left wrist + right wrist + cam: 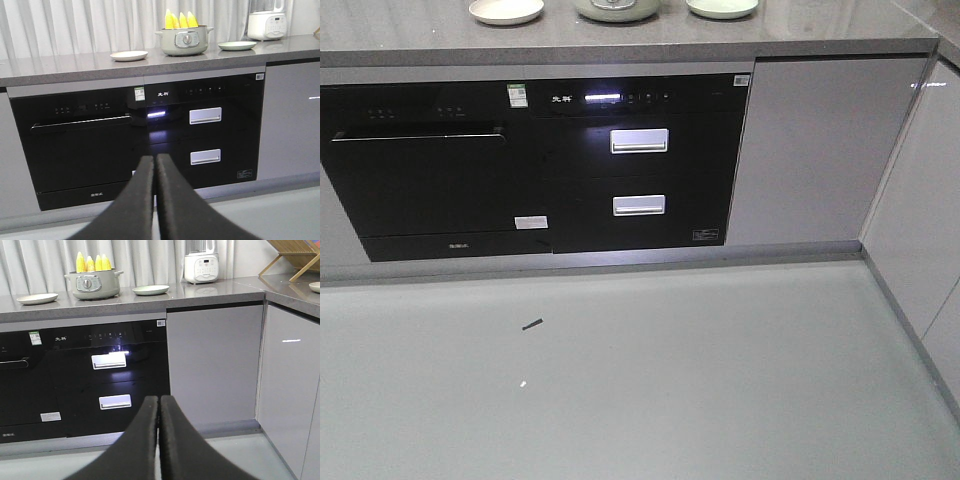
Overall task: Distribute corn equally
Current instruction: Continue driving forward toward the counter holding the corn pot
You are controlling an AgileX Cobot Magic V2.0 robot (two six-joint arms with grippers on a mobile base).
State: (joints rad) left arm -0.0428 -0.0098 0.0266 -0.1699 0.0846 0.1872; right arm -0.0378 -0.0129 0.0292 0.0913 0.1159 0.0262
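Several yellow corn cobs [181, 20] stand upright in a pale green pot [184, 41] on the grey counter; the right wrist view shows the same corn [93, 262] in the pot [93, 284]. A cream plate [129, 55] lies left of the pot and a light green plate [237, 45] right of it. My left gripper [155, 159] is shut and empty, in front of the counter, slightly above the height of its top. My right gripper [159, 400] is likewise shut and empty, further right. In the front view only the pot's base [616, 9] shows, and no gripper.
Black built-in appliances [535, 165] with silver drawer handles [639, 141] fill the cabinet front under the counter. A white blender base [200, 267] stands at the counter's right. A corner cabinet [290, 385] juts out on the right, with a wooden rack [297, 255] above.
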